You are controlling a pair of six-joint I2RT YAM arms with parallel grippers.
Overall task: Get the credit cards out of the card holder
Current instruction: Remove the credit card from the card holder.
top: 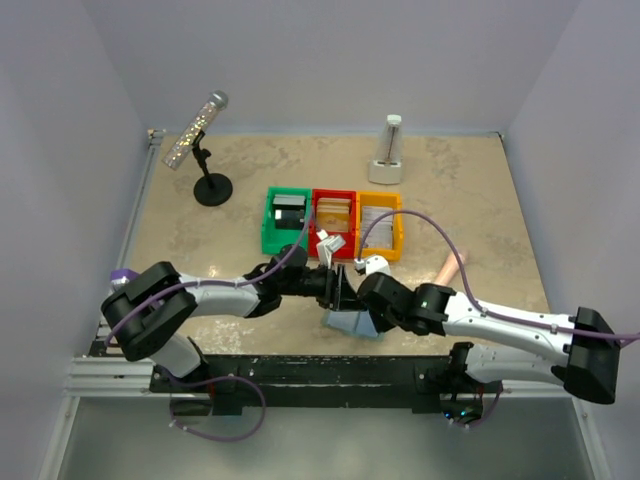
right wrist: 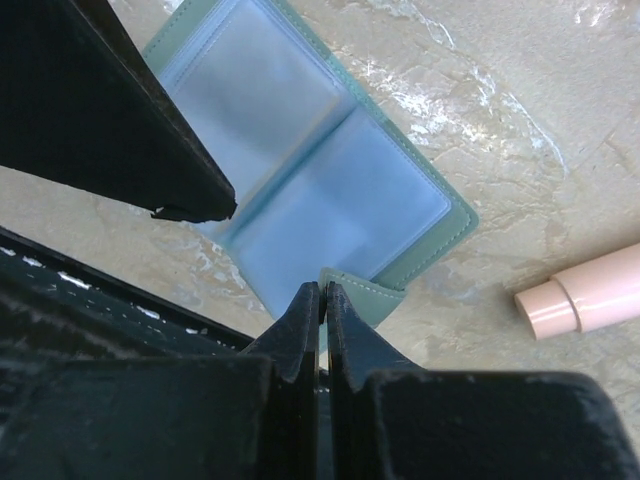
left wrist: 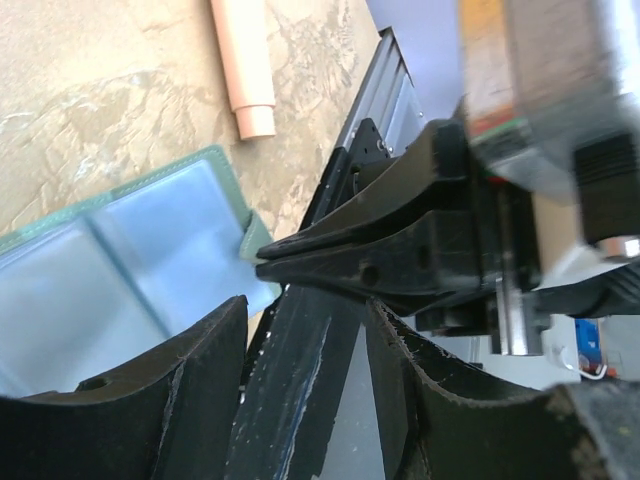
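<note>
Our right gripper [right wrist: 322, 297] is clamped on the tab [right wrist: 366, 294] of the card holder [right wrist: 320, 190], and our left gripper [left wrist: 308, 318] is spread wide beside it.
We see the card holder lying open, clear pockets up, at the near edge of the counter [top: 180, 240], between the two arms. The left gripper's fingers [left wrist: 150, 390] stand well apart, and one hangs over the holder's far panel; we cannot tell whether it touches. Credit cards [top: 287, 212] sit behind the holder in the green bin [top: 285, 245], the red bin [top: 334, 194] and the yellow bin [top: 398, 230]. A pink tube [right wrist: 585, 298] lies on the counter near the holder's tab corner.
</note>
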